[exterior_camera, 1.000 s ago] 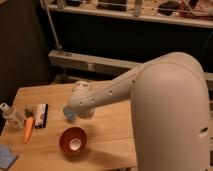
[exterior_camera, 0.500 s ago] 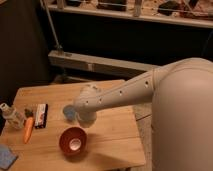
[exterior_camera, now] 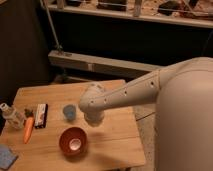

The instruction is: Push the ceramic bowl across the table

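Over the table [exterior_camera: 116, 146], note the closed, empty gripper [exterior_camera: 93, 120] shifted slightly right within 1 s, near the unmoved ceramic bowl [exterior_camera: 73, 141]; treat the push as not yet started.

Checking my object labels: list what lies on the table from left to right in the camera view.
Clear bottle → carrot → dark flat box → light-blue cup → hand, shut, hanging over the table right of the cup. The ceramic bowl and blue cloth overlap others sideways, so they're left out.
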`<state>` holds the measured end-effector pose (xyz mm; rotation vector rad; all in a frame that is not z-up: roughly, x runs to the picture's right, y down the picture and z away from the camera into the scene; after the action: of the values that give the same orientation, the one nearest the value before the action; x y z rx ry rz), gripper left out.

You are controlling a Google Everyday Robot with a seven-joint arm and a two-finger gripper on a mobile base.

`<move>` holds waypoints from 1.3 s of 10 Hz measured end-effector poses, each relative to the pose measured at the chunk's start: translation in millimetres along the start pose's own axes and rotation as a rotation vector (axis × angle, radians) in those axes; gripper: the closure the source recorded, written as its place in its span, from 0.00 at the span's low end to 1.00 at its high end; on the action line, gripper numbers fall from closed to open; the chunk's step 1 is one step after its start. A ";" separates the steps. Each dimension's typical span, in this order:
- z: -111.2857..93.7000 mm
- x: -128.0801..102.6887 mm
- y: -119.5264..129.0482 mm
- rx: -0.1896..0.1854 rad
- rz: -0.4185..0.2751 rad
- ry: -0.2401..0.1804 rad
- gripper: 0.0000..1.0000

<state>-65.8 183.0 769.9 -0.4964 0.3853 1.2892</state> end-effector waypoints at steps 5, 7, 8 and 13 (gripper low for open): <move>41.4 14.3 31.1 0.009 -0.070 0.026 1.00; 53.7 20.4 49.0 -0.025 -0.104 0.030 1.00; 57.8 26.3 76.5 -0.096 -0.154 0.023 1.00; 20.0 50.0 158.3 -0.326 -0.368 -0.073 1.00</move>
<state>-207.6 265.9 738.6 -0.7548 0.0160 1.0098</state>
